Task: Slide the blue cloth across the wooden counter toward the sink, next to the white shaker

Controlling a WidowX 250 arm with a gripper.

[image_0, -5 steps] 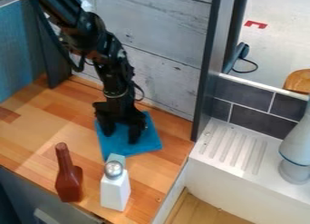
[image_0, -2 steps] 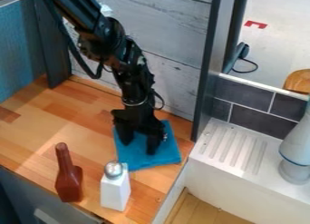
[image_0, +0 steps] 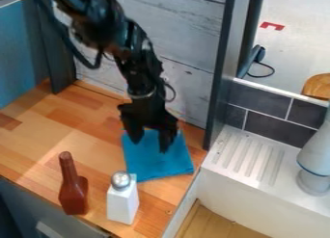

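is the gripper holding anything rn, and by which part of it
Nothing looks held: the gripper has its fingers spread apart above the blue cloth, which lies flat on the wooden counter.

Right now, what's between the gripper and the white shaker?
Part of the blue cloth lies between the gripper and the white shaker in the camera view.

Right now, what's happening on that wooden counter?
A black robot arm has its gripper lowered over a blue cloth, its two fingers apart. Whether they touch the fabric is hard to tell. The cloth lies flat on the wooden counter, while a brown bottle and a white shaker with a silvery top stand nearer the front edge.
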